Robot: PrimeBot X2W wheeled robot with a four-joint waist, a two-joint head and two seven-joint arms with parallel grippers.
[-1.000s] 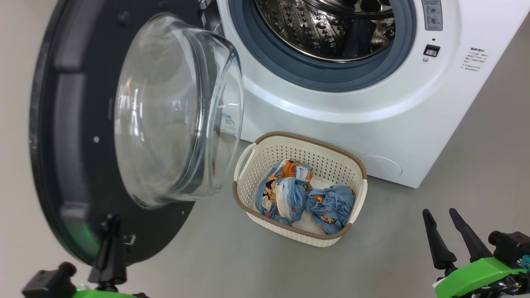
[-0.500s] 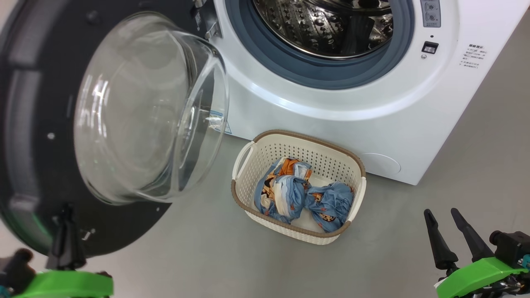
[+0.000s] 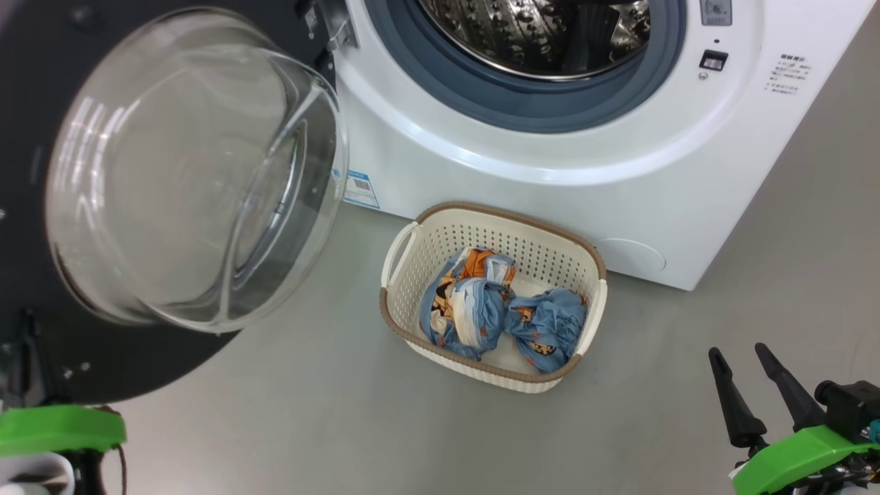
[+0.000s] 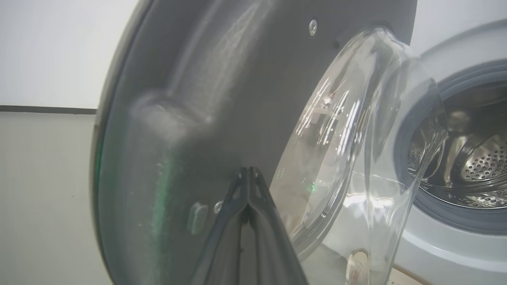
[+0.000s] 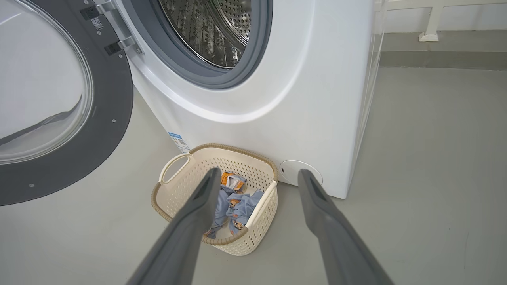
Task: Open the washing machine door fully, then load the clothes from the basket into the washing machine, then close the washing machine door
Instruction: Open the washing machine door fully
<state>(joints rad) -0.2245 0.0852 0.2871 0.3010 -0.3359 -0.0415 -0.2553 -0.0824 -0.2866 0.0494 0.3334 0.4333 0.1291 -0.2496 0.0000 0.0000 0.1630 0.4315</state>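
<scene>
The washing machine (image 3: 550, 185) stands with its steel drum exposed. Its door (image 3: 103, 364) hangs open to the left, clear glass bowl facing me. My left gripper (image 4: 247, 170) is shut, its tips against the door's black inner face low down, holding nothing. On the floor in front of the machine sits the basket (image 3: 440, 244), with two bundles of blue printed clothes (image 3: 471, 309) inside. My right gripper (image 3: 739, 352) is open and empty at the lower right, well clear of the basket (image 5: 253, 233). Its wrist view looks down on the clothes (image 5: 237, 206) between the fingers (image 5: 198, 209).
Grey floor (image 3: 344, 412) lies around the basket. A blue label (image 3: 361, 189) is stuck low on the machine's front, and a round cover (image 3: 629, 258) sits near its right corner. A white frame foot (image 5: 429, 35) stands by the far wall.
The door has swung further open to the left, and my left gripper has moved left with it, tips still on its inner face. My right gripper has hardly moved.
</scene>
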